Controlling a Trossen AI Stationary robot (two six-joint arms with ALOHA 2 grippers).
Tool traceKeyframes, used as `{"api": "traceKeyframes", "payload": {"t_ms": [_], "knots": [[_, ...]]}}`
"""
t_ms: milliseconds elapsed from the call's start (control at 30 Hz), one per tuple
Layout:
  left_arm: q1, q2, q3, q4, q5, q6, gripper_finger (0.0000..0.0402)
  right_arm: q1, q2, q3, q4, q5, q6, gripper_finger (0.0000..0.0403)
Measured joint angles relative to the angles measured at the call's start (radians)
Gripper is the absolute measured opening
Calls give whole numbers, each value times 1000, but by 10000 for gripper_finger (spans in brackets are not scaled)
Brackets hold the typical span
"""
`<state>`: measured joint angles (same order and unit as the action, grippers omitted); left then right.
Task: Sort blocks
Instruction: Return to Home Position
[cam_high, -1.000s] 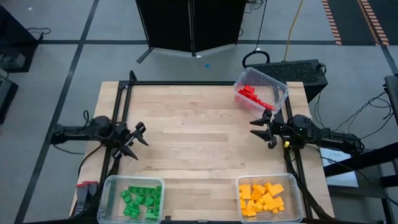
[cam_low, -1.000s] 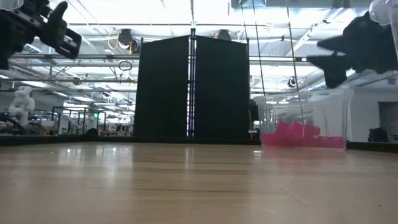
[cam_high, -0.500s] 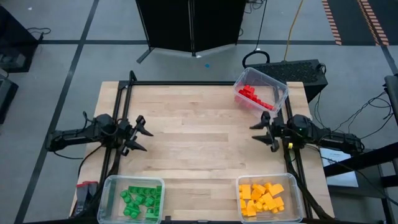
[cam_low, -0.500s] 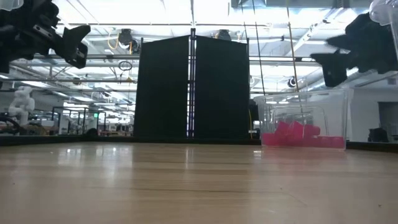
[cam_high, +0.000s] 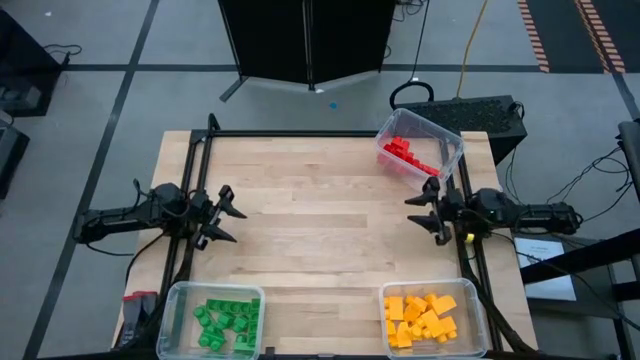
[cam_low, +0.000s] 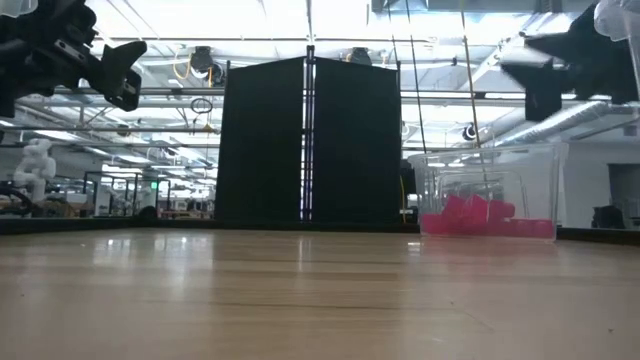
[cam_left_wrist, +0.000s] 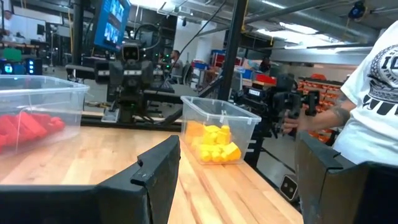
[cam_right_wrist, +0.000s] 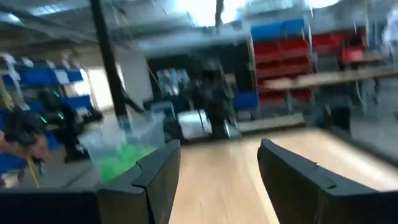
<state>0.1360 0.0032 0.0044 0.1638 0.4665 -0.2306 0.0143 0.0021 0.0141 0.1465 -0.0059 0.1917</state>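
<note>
The blocks lie sorted in three clear bins. Red ones (cam_high: 408, 152) fill the bin at the far right, green ones (cam_high: 226, 322) the bin at the near left, and yellow-orange ones (cam_high: 420, 318) the bin at the near right. My left gripper (cam_high: 226, 216) hovers open and empty over the table's left edge, pointing level across the table. My right gripper (cam_high: 424, 213) hovers open and empty over the right edge, facing it. Both also show high above the tabletop in the low view, the left gripper (cam_low: 112, 72) and the right gripper (cam_low: 545, 78).
The red bin (cam_high: 447, 147) sits skewed at the far right corner, the green bin (cam_high: 178, 300) and yellow bin (cam_high: 470, 300) along the near edge. A black panel (cam_low: 310, 140) stands beyond the far edge. A person (cam_left_wrist: 373, 106) stands past the table's near edge.
My left gripper has swung a little toward the far edge, then kept still. My right arm has barely moved, and its gripper still points straight across the table toward the left. Both stay open and empty; no block has moved.
</note>
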Motion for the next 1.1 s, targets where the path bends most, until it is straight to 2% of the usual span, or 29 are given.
{"api": "traceKeyframes", "payload": {"t_ms": [67,200,267,433,667,867,1100], "knots": [[0,0,0,0,0,2,210,10,0,2,43,-10,-22,208],[0,0,0,0,0,8,210,17,0,0,9,-100,-39,208],[0,0,0,-3,0,4,210,21,0,0,-1,-108,-42,208],[0,0,0,-15,0,1,210,21,0,0,-54,-43,-79,208],[-1,0,0,-57,0,-75,210,21,0,0,-115,-34,-99,208],[-1,0,0,-64,0,-78,210,20,1,1,-111,85,-64,208],[-1,0,0,-73,-3,-61,210,21,1,1,-112,83,-56,208]]}}
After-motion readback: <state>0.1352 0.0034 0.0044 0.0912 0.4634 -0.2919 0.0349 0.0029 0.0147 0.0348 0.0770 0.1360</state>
